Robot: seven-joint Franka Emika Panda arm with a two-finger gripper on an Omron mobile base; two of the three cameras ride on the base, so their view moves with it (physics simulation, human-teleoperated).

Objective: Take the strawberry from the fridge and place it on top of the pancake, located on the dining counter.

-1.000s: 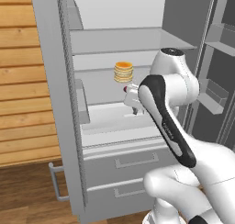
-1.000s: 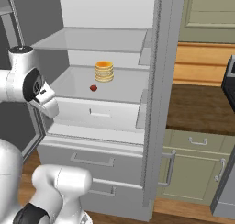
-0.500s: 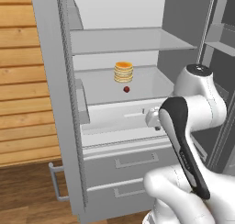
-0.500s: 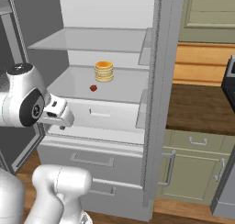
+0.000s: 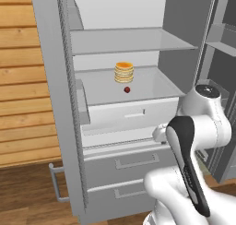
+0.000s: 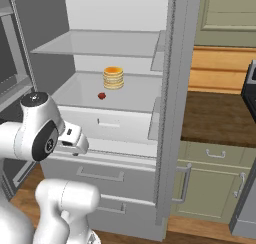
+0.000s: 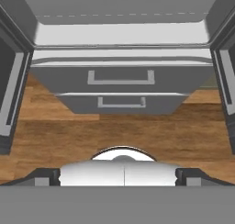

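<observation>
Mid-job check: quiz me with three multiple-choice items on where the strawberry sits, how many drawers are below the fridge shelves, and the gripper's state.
1. Where is the strawberry?
A. On the fridge shelf, just in front of the orange-topped pancake stack
B. On top of that stack
C. In the gripper

2. How many drawers with bar handles are at the bottom of the fridge?
A. One
B. Two
C. Four

3. What is the gripper's state?
A. Shut on the strawberry
B. Shut, empty
C. Open, empty

Answers: 1 A, the fruit lies apart on the white shelf before the stack. 2 B, the hand view shows two handled drawers. 3 C, the finger tips stand wide apart with nothing between.
</observation>
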